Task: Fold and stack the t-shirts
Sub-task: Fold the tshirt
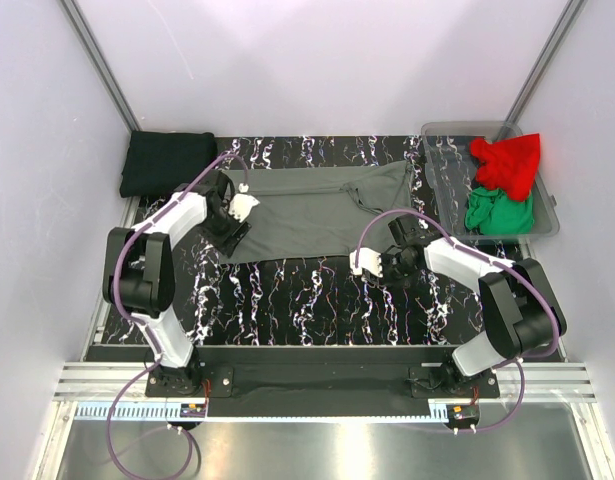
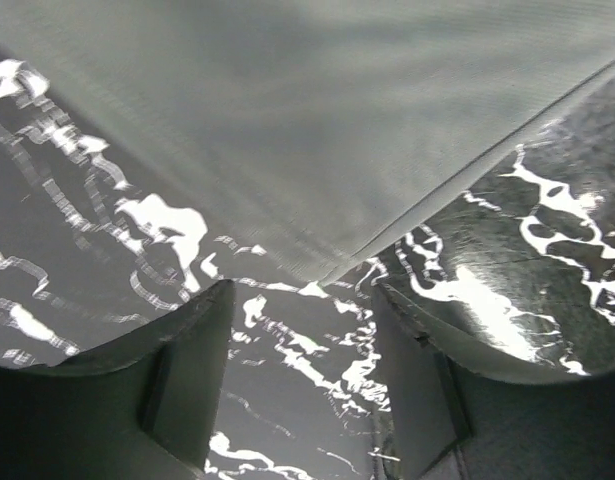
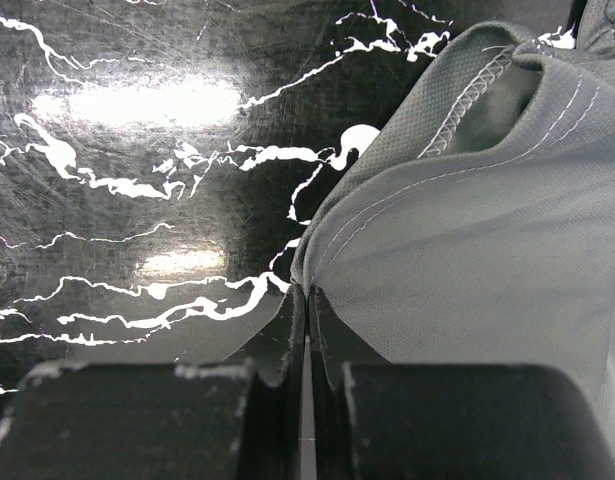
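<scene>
One dark grey t-shirt (image 1: pixel 307 210) lies spread flat on the desk (image 1: pixel 307 300), its long axis running left to right between the two arms. The right claw (image 3: pixel 305 300) is clamped tight on its near right hem. The left claw (image 2: pixel 302 340) stands partly open over bare desk, holding nothing, with a left-end corner of the shirt just ahead of its fingertips.

L arm (image 1: pixel 137 270) & R arm (image 1: pixel 522 310): fat black cylindrical joints w/ white link shells, each on a black base bolted to a long black plate (image 1: pixel 317 378). A purple cable (image 1: pixel 202 180) loops along each arm & runs down to a small black box (image 1: pixel 194 408). L claw (image 1: pixel 242 206) & R claw (image 1: pixel 368 263) look white-tipped from above; close up, fingers (image 2: pixel 187 380) are dark, blocky, matt.
</scene>
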{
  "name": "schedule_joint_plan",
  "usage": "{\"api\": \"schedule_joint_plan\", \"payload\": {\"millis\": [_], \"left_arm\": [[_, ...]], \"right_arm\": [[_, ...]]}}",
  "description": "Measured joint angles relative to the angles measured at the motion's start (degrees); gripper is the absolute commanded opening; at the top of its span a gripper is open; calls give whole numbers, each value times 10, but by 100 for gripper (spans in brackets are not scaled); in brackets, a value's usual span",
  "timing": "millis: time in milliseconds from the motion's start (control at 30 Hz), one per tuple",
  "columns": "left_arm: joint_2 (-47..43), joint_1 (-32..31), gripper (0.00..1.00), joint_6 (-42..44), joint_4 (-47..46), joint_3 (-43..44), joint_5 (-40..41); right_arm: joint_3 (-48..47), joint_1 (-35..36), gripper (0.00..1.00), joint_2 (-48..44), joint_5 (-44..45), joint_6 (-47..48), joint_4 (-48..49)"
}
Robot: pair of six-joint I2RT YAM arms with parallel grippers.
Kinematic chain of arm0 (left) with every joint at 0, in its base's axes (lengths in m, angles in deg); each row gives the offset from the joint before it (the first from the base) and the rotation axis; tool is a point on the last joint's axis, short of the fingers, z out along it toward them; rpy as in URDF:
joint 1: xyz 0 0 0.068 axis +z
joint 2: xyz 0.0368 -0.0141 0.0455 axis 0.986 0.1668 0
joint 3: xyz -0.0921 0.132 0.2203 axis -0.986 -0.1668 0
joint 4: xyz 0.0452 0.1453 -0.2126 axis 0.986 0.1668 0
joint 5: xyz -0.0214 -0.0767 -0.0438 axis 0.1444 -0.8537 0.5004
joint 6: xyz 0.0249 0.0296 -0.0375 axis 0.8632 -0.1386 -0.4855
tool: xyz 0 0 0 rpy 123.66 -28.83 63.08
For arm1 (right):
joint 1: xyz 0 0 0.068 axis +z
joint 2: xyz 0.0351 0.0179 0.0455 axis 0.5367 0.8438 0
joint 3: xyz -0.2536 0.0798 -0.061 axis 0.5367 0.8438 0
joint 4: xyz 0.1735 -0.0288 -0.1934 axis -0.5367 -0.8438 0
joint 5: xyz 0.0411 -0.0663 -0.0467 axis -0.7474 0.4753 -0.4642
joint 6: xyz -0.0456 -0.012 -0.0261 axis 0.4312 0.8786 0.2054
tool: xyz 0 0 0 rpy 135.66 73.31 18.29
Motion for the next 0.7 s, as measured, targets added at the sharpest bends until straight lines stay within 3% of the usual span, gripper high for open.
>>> {"api": "schedule_joint_plan", "payload": {"millis": [367, 600, 700], "left_arm": [[56, 0, 50, 9, 38, 21, -33], [77, 0, 50, 9, 47, 21, -34], [77, 0, 38, 10, 48, 21, -34]], "right_arm": [[-2, 0, 6, 0, 3, -13, 0], [-3, 0, 6, 5, 4, -15, 0], [-5, 0, 6, 9, 4, -16, 0]]}}
